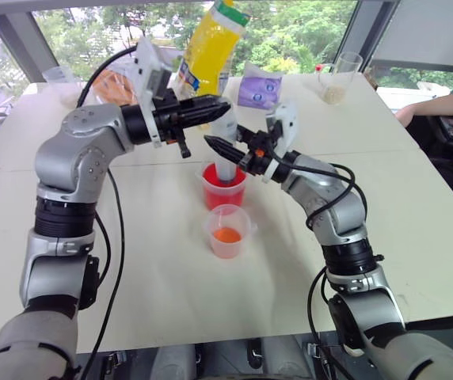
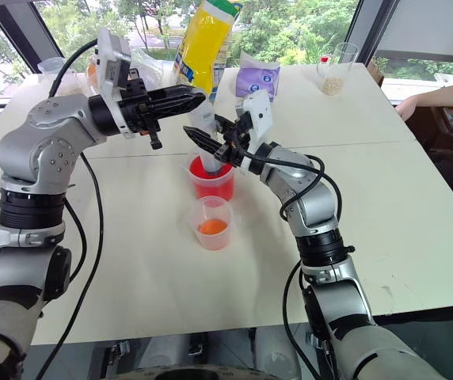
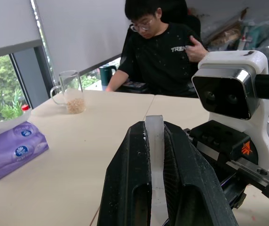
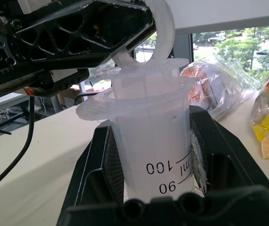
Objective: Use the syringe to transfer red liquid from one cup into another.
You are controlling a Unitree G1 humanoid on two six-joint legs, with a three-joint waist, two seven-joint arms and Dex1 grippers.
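At frame centre, the right claw (image 1: 225, 147) grips the syringe (image 1: 225, 158) barrel in the red cup (image 1: 223, 188). The left claw (image 1: 211, 108) pinches its plunger (image 4: 160, 35). A skewed pull could tip the cup, I'd say.

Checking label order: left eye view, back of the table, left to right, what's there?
Clear plastic bag → yellow bag → purple tissue pack → glass mug with beige grains → person's forearm.
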